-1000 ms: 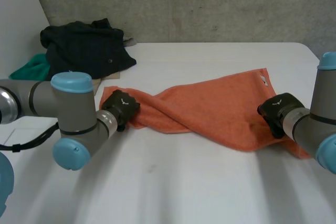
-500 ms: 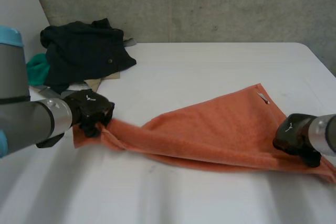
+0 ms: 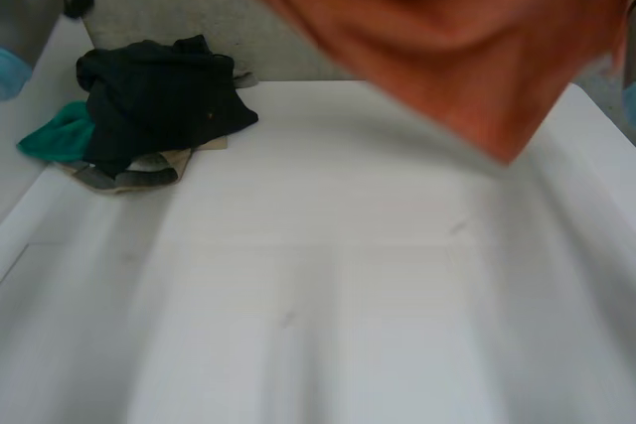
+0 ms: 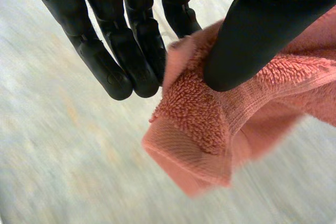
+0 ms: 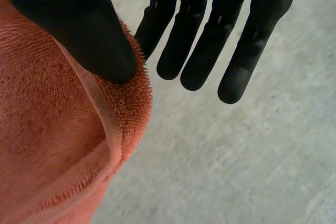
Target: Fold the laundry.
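Left hand and right hand each have a bit of the orange terry towel nipped between the thumb and nearly straight fingers: the left on a hemmed corner, the right on a hemmed edge. Neither hand has closed round the cloth. The towel hangs high in the air over the far part of the white table, touching nothing below it. The worry, to my eye, is how little cloth each thumb covers; a quick swing or a tug from the opposite arm could pull the hem out of one pinch, and the towel would drop in a heap from the other hand. It also hangs unevenly, so laid down like this it would likely land skewed or creased. Its long axis seems to run left to right between the two hands, the top edge roughly level, while the loose lower part sags to a point towards the right. Well apart, at the far left of the table, sits a heap of dark clothing with a green cloth at its left side and a beige piece under its near edge, against the grey concrete wall.
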Tool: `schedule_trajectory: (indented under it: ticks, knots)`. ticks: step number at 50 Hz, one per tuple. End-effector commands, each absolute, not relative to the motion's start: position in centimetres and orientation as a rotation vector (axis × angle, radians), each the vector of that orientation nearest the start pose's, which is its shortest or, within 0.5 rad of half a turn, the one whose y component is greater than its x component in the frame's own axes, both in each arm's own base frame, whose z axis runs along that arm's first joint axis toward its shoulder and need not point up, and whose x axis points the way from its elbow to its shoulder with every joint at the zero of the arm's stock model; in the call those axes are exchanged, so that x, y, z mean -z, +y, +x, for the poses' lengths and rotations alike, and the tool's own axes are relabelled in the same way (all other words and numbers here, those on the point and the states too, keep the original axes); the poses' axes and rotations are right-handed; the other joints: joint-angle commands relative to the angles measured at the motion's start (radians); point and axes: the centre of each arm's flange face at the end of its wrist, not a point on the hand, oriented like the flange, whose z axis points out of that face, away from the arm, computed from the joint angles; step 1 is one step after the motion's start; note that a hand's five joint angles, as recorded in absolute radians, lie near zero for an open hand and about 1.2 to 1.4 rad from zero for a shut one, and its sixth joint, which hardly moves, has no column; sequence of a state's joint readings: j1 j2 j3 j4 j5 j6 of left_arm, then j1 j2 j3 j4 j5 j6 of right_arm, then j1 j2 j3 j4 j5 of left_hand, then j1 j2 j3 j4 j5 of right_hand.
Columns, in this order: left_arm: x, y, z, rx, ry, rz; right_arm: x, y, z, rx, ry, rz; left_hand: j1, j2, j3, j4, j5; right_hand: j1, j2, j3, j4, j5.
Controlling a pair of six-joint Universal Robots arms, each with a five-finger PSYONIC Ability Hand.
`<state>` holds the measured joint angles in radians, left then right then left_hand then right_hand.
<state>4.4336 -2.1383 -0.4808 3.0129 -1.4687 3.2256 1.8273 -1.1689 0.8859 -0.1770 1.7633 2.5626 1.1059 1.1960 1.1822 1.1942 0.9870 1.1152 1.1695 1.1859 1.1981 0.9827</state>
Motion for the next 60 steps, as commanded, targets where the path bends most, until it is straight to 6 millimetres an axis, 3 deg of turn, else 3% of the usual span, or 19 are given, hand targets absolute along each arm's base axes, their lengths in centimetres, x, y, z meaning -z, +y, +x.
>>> schedule_trajectory:
  ticks: [1,5,6,9,10,13,14,18,21,25,30,37,45,48,51,56,60]
  knots:
    - [-39.8,-38.6,-25.8,2.857,1.653,0.534,-36.5,-36.9,22.4,2.782,1.930,-0.709,0.290,0.200,0.214,0.202,0.235,0.281,0.227,0.210,0.198,0.239]
    - [-35.3,-38.8,-26.7,2.736,1.761,0.712,-32.4,-36.4,23.3,2.582,2.044,-0.873,0.290,0.200,0.214,0.202,0.235,0.281,0.227,0.210,0.198,0.239]
    - [-33.0,-39.0,-26.9,2.664,1.830,0.761,-30.6,-36.0,23.6,2.491,2.096,-0.932,0.290,0.200,0.214,0.202,0.235,0.281,0.227,0.210,0.198,0.239]
    - [-29.2,-39.2,-26.9,2.539,1.939,0.804,-27.4,-35.2,24.1,2.331,2.178,-1.026,0.290,0.200,0.214,0.202,0.235,0.281,0.227,0.210,0.198,0.239]
    - [-26.7,-39.2,-26.8,2.445,2.014,0.828,-25.1,-34.7,24.3,2.219,2.239,-1.080,0.290,0.200,0.214,0.202,0.235,0.281,0.227,0.210,0.198,0.239]
    - [-22.7,-39.0,-26.4,2.276,2.122,0.870,-21.5,-33.9,24.3,2.040,2.343,-1.158,0.290,0.200,0.214,0.202,0.235,0.281,0.227,0.210,0.198,0.239]
    - [-20.5,-38.6,-25.9,2.162,2.186,0.892,-19.1,-33.3,24.2,1.917,2.414,-1.207,0.290,0.200,0.214,0.202,0.235,0.281,0.227,0.210,0.198,0.239]
    - [-16.7,-37.4,-24.5,1.913,2.293,0.953,-14.1,-31.7,23.5,1.618,2.562,-1.344,0.290,0.200,0.214,0.202,0.235,0.281,0.227,0.210,0.198,0.239]
    - [-15.5,-36.6,-24.0,1.816,2.336,0.991,-12.5,-30.8,23.0,1.503,2.618,-1.401,0.273,0.183,0.197,0.185,0.218,0.281,0.227,0.210,0.198,0.239]
    - [-15.0,-35.4,-23.6,1.748,2.364,1.041,-12.3,-30.4,22.8,1.502,2.631,-1.394,0.106,0.016,0.030,0.018,0.050,0.281,0.227,0.210,0.198,0.239]
    - [-15.0,-34.3,-23.8,1.750,2.371,1.100,-13.9,-29.7,23.0,1.582,2.588,-1.372,-0.052,-0.142,-0.128,-0.140,-0.108,0.281,0.227,0.210,0.198,0.239]
    - [-14.3,-34.3,-24.2,1.760,2.346,1.161,-14.3,-29.0,23.4,1.588,2.562,-1.360,-0.296,-0.386,-0.372,-0.384,-0.352,0.281,0.227,0.210,0.198,0.239]
    - [-13.3,-34.1,-25.0,1.729,2.282,1.259,-14.1,-29.0,23.2,1.579,2.574,-1.348,-0.320,-0.410,-0.396,-0.408,-0.376,0.281,0.227,0.210,0.198,0.239]
    - [-12.9,-34.1,-25.2,1.718,2.261,1.283,-14.2,-29.2,23.0,1.582,2.582,-1.340,-0.279,-0.369,-0.356,-0.368,-0.335,0.281,0.227,0.210,0.198,0.239]
    - [-13.1,-34.0,-25.4,1.709,2.214,1.318,-14.3,-29.3,22.8,1.590,2.586,-1.339,0.268,0.178,0.192,0.180,0.213,0.281,0.227,0.210,0.198,0.239]
    - [-15.1,-33.0,-25.1,1.664,2.156,1.324,-15.7,-29.3,22.4,1.624,2.585,-1.370,0.290,0.200,0.214,0.202,0.235,0.281,0.227,0.210,0.198,0.239]
    - [-17.2,-29.9,-24.5,1.575,2.208,1.349,-18.2,-28.4,21.7,1.630,2.568,-1.504,0.290,0.200,0.214,0.202,0.235,0.281,0.227,0.210,0.198,0.239]
